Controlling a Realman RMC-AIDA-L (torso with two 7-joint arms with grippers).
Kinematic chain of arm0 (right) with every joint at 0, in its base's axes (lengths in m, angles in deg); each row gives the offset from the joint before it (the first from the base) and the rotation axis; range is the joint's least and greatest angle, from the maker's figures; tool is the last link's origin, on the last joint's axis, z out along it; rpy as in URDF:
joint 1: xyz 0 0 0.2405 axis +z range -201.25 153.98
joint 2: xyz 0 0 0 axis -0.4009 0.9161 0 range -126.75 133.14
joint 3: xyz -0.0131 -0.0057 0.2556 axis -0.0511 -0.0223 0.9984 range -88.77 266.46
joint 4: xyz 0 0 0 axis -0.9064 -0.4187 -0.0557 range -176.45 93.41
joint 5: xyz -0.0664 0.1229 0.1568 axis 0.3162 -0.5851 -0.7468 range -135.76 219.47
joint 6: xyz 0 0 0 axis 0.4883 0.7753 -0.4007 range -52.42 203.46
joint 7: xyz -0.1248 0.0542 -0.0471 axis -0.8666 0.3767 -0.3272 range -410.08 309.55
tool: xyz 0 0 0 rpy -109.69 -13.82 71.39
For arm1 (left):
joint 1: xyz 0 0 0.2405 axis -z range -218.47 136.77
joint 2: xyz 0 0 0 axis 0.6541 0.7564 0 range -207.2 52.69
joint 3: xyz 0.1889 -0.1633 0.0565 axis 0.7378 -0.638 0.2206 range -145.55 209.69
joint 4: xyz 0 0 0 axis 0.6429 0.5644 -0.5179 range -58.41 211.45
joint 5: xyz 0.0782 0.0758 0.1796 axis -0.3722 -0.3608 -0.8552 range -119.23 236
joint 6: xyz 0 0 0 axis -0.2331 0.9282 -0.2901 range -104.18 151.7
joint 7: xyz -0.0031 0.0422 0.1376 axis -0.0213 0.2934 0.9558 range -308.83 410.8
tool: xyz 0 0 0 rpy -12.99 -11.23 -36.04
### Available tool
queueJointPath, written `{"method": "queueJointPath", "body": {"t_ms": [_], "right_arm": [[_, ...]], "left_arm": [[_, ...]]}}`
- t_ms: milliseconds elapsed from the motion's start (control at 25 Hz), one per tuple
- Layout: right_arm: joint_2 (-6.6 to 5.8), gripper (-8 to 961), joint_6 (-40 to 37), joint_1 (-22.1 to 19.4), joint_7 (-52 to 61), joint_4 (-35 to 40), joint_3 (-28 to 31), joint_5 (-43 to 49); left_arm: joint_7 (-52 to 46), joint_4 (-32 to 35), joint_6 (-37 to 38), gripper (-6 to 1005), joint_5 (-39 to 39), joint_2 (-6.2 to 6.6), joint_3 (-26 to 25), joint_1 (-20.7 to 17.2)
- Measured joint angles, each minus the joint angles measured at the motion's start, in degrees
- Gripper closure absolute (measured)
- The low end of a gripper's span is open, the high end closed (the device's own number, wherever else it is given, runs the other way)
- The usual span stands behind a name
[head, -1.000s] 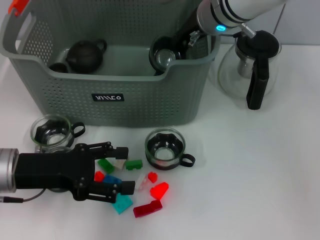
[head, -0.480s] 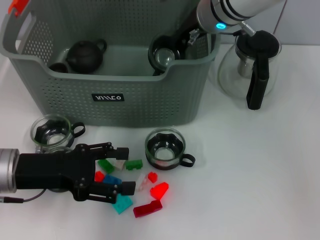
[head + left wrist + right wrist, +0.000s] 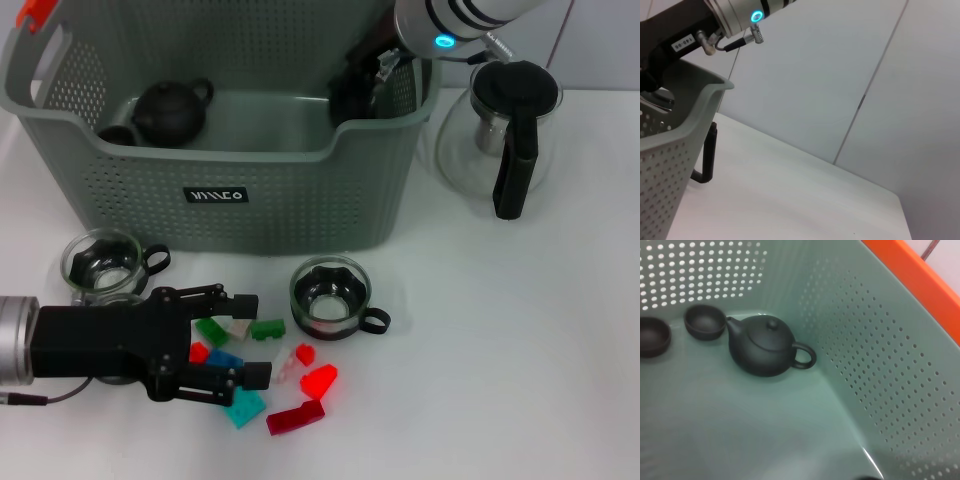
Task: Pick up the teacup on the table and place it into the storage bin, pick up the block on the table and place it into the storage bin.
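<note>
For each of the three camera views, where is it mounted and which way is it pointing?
Head view: on the robot's head, looking down at the table, storage bin, blocks; both arms show, left gripper open over the blocks.
Left wrist view: on the left arm, facing across the table to the wall; the right arm shows.
Right wrist view: inside the bin, facing a dark teapot; no fingers show.
Shared: head and right wrist views both show the teapot.

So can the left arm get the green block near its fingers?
Probably yes. The left gripper sits well above the table with its fingers open, and the small green block lies just beyond the tips with nothing between them.
</note>
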Motion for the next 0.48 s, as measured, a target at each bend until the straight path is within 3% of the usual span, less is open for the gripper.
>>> {"method": "queueJointPath", "body": {"t_ms": [320, 440, 480], "right_arm": [[-0.02, 562, -2.05, -2.62, 1.70, 7.17, -0.05, -0.13], [0.03, 327, -4.46, -5.07, 2.20, 13.12, -0.05, -1.32], [0.01, 327, -5.33, -5.82, 2.21, 14.97, -0.05, -2.15]], "left_arm": [[-0.76, -0.06, 0.41, 75, 0.00, 0.10, -0.44, 0.03], [-1.59, -0.29, 0.64, 75, 0.00, 0.25, -0.44, 0.13], [-1.83, -0.35, 0.70, 75, 0.01, 0.28, -0.44, 0.14]]}}
